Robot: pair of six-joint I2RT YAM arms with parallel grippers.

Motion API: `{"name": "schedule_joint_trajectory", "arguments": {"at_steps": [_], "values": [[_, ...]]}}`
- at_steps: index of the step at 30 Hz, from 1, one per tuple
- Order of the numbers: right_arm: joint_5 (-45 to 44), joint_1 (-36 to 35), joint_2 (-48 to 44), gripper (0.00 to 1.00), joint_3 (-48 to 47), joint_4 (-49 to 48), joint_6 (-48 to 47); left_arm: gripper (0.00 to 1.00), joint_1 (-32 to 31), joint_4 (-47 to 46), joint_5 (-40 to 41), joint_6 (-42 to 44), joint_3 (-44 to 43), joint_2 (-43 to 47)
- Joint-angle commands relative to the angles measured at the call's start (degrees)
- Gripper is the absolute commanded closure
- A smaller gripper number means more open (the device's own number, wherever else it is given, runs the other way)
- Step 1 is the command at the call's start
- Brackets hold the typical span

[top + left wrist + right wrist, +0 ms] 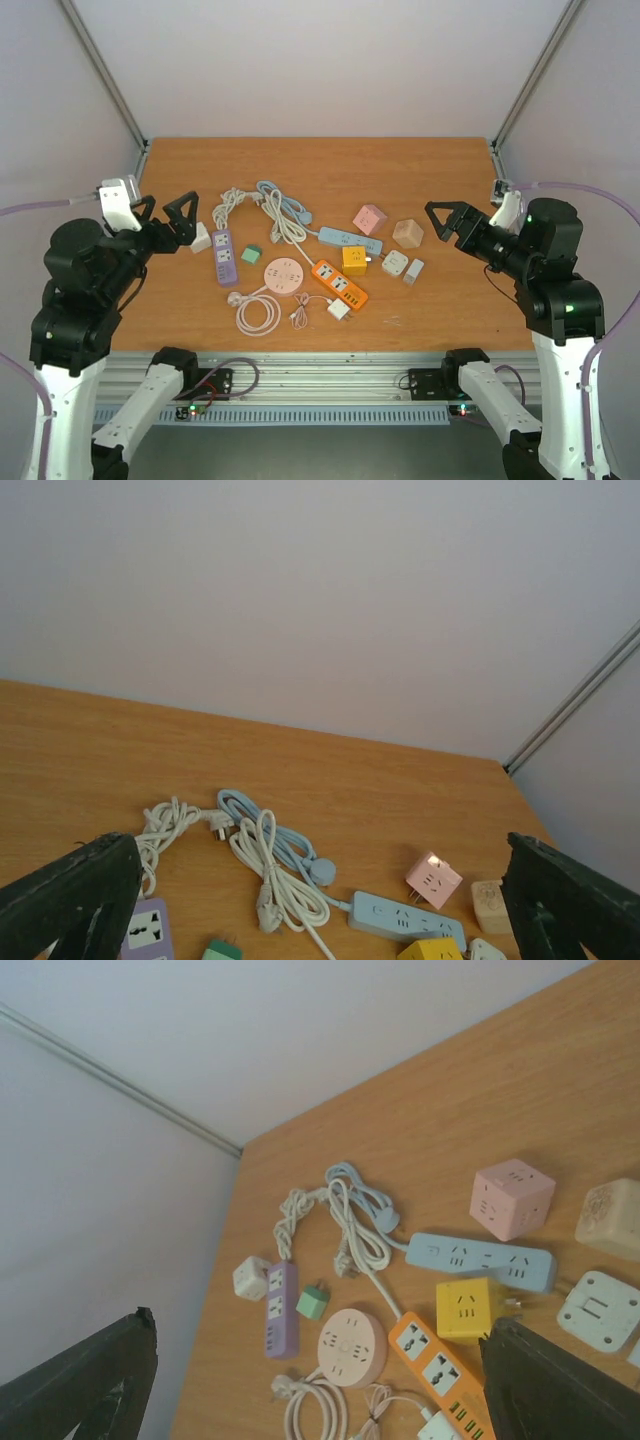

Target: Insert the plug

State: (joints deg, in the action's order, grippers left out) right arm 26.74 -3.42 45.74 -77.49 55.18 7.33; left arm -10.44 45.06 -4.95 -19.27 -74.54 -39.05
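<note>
The enclosure has plain white matte walls (320, 60) with bare metal frame posts (105, 75) running up from the rear corners. The table (400, 170) is flat, rectangular, orange-brown wood-grain laminate.

The left gripper (165, 212) hovers over the table's left edge with its black triangular fingers spread wide and released. The right gripper (445, 225) hovers at the right edge, also spread wide and released.

All hardware lies loose mid-table, between the two grippers:
- Orange power strip (340, 285): glossy plastic bar, lying diagonally.
- Blue power strip (350, 240): rounded bar, with a bundled blue cord (280, 203) behind it.
- Purple power strip (224, 256): short bar, with its white cord (230, 203) twisted.
- Round socket (283, 275): pale pink disc, with its white cable (257, 315) coiled in a loop.
- Yellow cube (354, 260), pink cube (370, 219) and beige cube (407, 233): smooth socket blocks.
- White adapter (395, 264) and white cube adapter (201, 237), the latter just beside the left gripper.
- Green adapter (251, 254): small and square.

The white plug (236, 298) lies on the table beside the coil, left of the round socket and apart from both grippers. Other plugs are present; which one is required cannot be told.
</note>
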Motion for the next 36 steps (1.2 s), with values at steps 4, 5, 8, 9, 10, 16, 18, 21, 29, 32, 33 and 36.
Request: {"name": "schedule_joint_trajectory", "arguments": {"at_steps": [4, 5, 8, 9, 10, 16, 18, 21, 29, 32, 33, 36], "values": [[5.59, 0.74, -0.47, 0.09, 1.98, -3.28, 3.68, 0.01, 1.57, -1.99, -4.92, -1.48, 3.04, -0.38], [6.40, 0.78, -0.55, 0.09, 2.72, -4.22, 3.94, 0.01, 1.65, -2.49, -5.21, -1.64, 4.01, -0.08], [8.63, 0.85, -0.86, 0.08, 5.63, -7.58, 5.01, 0.01, 1.82, -5.31, -4.77, -1.61, 7.67, 0.88], [9.11, 0.86, -0.95, 0.08, 6.84, -8.89, 5.48, 0.01, 1.85, -6.47, -4.53, -1.27, 8.96, 1.01], [9.42, 0.88, -0.92, 0.08, 7.99, -10.13, 5.84, 0.01, 1.89, -7.40, -4.30, -1.07, 10.10, 0.84], [10.92, 0.90, 1.03, 0.09, 14.72, -16.35, 8.70, 0.01, 2.16, -4.11, -1.35, -1.63, 10.00, -8.25], [10.87, 0.83, 1.80, 0.09, 17.10, -17.34, 9.36, 0.01, 2.47, -1.88, 0.70, -2.96, 8.10, -13.55], [10.60, 0.19, 2.66, 0.09, 20.53, -20.36, 10.96, 0.01, 4.22, 1.19, 3.54, -4.75, 5.64, -22.07], [4.57, -7.46, 7.23, 0.11, 25.28, -24.62, 12.39, 0.01, 9.65, 4.24, 11.41, -7.65, 1.11, -42.08], [2.04, -10.46, 9.61, 0.11, 25.21, -24.48, 12.13, 0.14, 11.79, 3.65, 13.57, -7.47, 0.59, -48.36], [1.86, -11.18, 10.41, 0.12, 25.12, -24.53, 11.93, 0.16, 12.52, 4.38, 14.10, -7.13, -0.17, -50.33], [0.82, -12.81, 12.37, 0.13, 24.76, -24.04, 10.98, 0.20, 13.76, 5.00, 13.61, -6.93, -0.84, -53.14]]}}
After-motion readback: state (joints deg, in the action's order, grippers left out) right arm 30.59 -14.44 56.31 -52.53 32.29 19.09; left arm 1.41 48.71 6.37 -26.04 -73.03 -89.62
